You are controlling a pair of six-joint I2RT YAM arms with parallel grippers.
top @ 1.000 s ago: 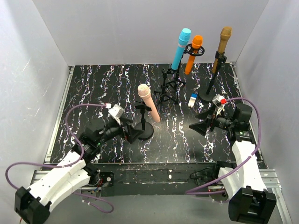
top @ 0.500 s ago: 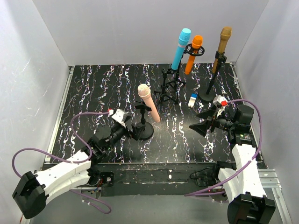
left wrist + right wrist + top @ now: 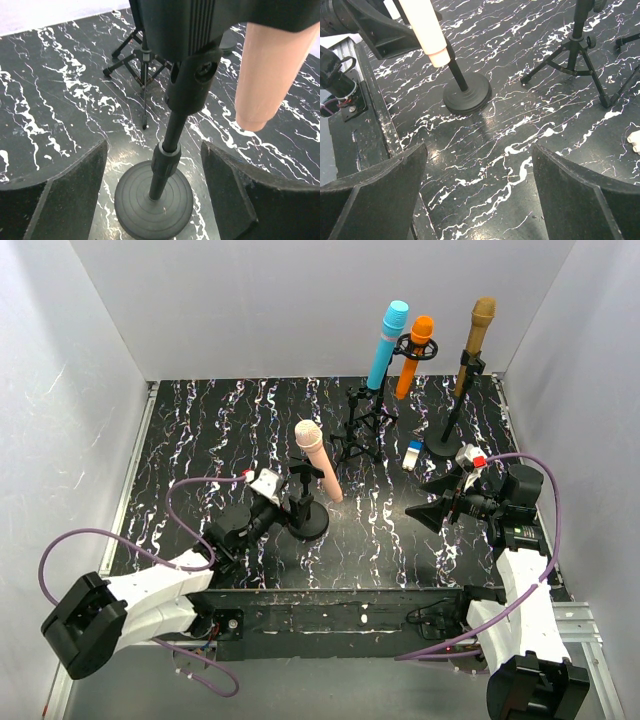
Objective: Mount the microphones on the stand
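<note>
Left arm [image 3: 150,592] stretched low across the table, reaching forward and right; left gripper [image 3: 288,514] jaws spread wide. Right arm [image 3: 522,580] folded upright, right gripper [image 3: 428,506] pointing left, jaws also wide.

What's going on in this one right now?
All four microphones sit in stands: the light blue microphone, the orange microphone and the gold microphone at the back, the pale pink microphone in the round-base stand nearer the arms. The left gripper is open with that stand's post between its fingers, not gripping it. The right gripper hangs open over the table on the right side, holding nothing.
</note>
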